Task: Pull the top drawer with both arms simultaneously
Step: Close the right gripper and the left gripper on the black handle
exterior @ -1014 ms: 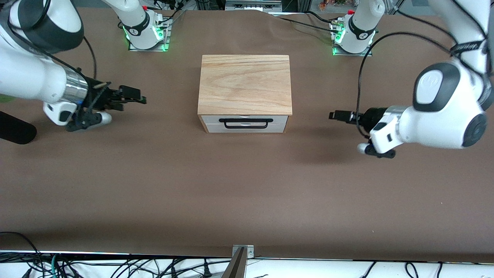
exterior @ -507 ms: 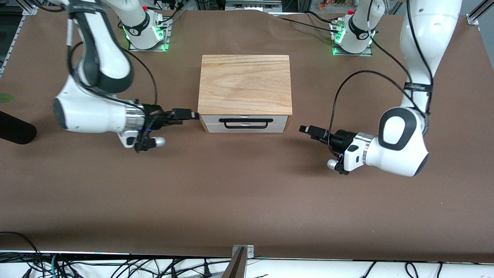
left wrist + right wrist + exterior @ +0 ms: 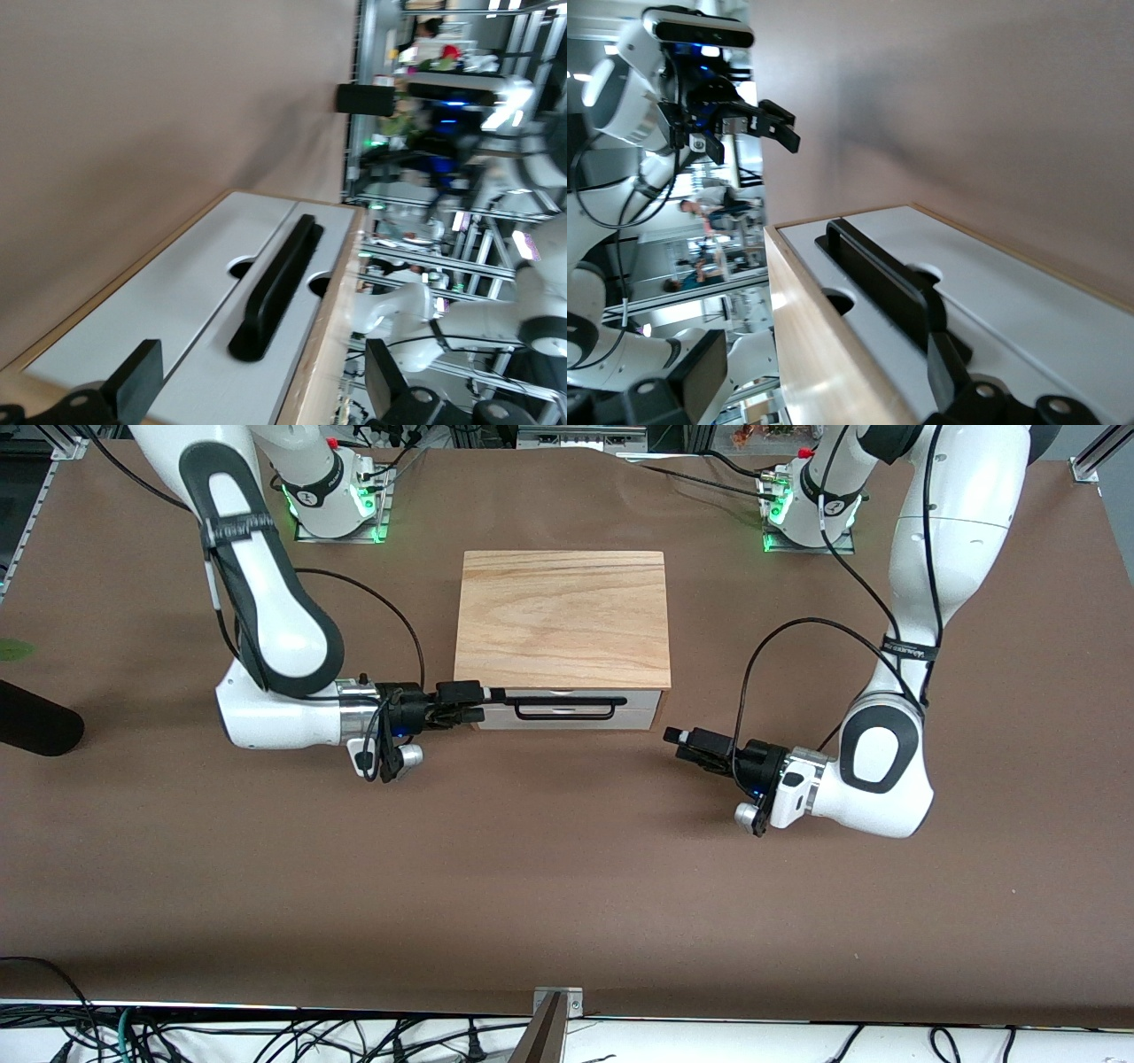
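Top drawer [image 3: 567,710]: one, closed in the wooden box [image 3: 563,617], mid-counter [image 3: 567,886].
Handle [image 3: 565,708]: one black bar.
Right pincer [image 3: 492,693]: spread wide at the handle's end.
Left pincer [image 3: 677,736]: spread wide beside the box.

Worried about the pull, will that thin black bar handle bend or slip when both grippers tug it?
The handle looks rigid, one moulded bar, so probably little flex. Its smooth finish may slip. The right gripper is at one end; the left gripper is short of it.

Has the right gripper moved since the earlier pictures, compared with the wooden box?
Yes. The right gripper has come in from the right arm's end of the table to the top drawer of the box, reaching its handle's end.
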